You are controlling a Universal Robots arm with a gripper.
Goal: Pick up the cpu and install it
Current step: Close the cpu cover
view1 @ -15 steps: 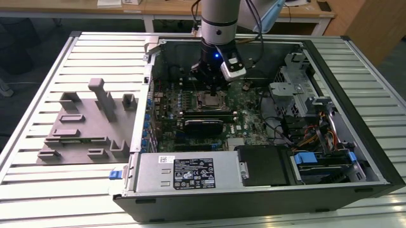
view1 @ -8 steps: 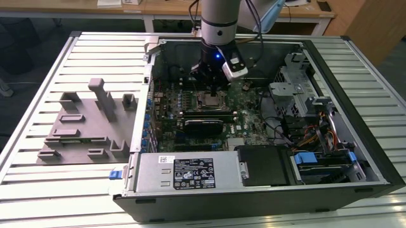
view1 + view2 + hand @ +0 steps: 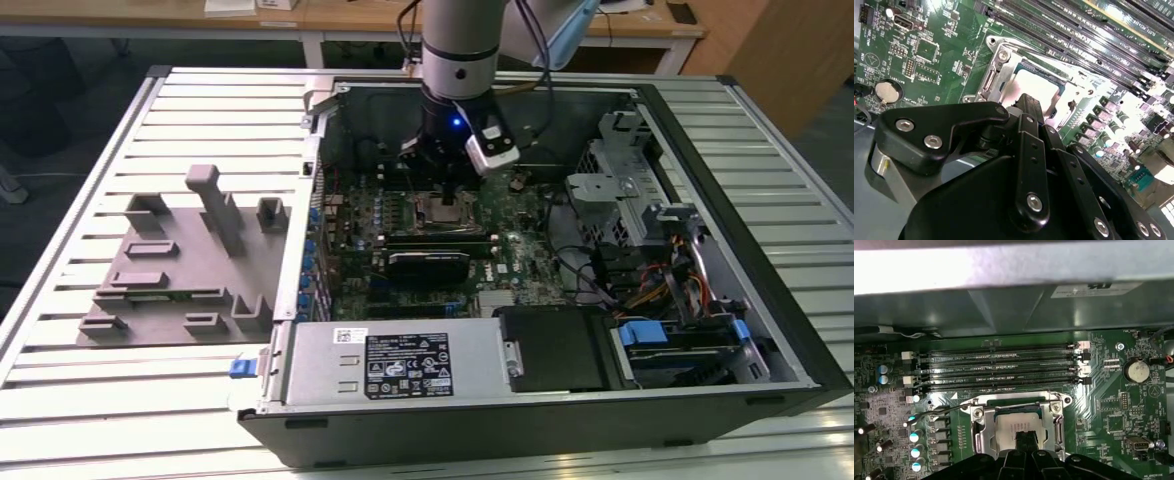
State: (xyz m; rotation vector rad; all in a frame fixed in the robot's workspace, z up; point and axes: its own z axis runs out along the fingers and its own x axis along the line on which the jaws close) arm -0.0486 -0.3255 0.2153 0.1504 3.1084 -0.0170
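Note:
The cpu [image 3: 1008, 426] is a pale shiny square lying inside the open metal-framed socket [image 3: 981, 432] on the green motherboard [image 3: 1114, 405]. In both wrist views my gripper [image 3: 1026, 439] hangs right over it, its black fingers drawn together and the tips over the chip's middle. I cannot tell whether the tips touch the cpu [image 3: 1031, 82]. In the second wrist view the gripper [image 3: 1029, 104] covers part of the chip. In the exterior view the gripper [image 3: 438, 172] reaches down into the open computer case just above the socket [image 3: 441, 208].
Memory slots [image 3: 999, 367] run beside the socket, and capacitors [image 3: 915, 437] stand on its other side. A grey fixture tray [image 3: 174, 270] lies on the slatted table at the exterior view's left. The power supply [image 3: 400, 365], drive cages [image 3: 627, 190] and cables [image 3: 641, 280] crowd the case.

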